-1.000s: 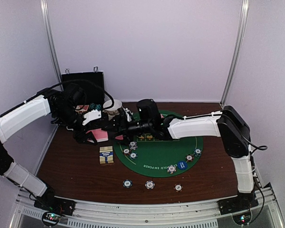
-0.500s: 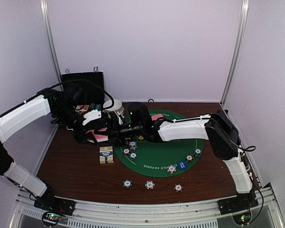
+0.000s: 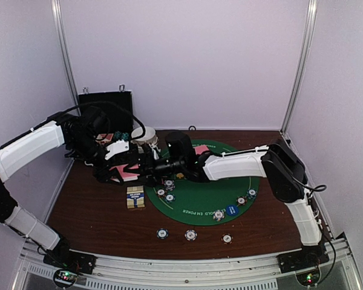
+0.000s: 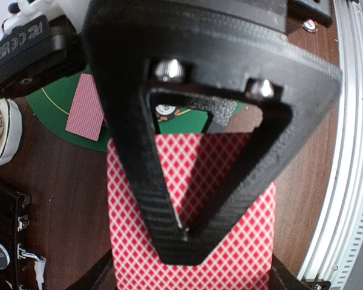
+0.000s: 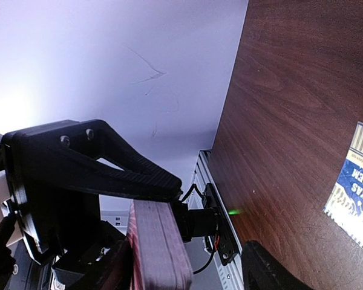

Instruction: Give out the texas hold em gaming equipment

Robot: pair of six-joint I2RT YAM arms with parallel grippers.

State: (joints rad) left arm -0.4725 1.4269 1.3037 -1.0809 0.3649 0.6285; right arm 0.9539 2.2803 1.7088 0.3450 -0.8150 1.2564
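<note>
Top external shows a dark wooden table (image 3: 91, 211) within pale walls (image 3: 187, 60), left tool (image 3: 123, 167) clamping pink cards (image 3: 129, 174), right tool (image 3: 147, 166) parted.

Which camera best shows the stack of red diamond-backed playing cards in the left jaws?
The left wrist view: the stack of red diamond-backed playing cards fills the lower frame, pattern sharp. The right wrist view shows only its side edge; the top view, a small pink patch.
</note>
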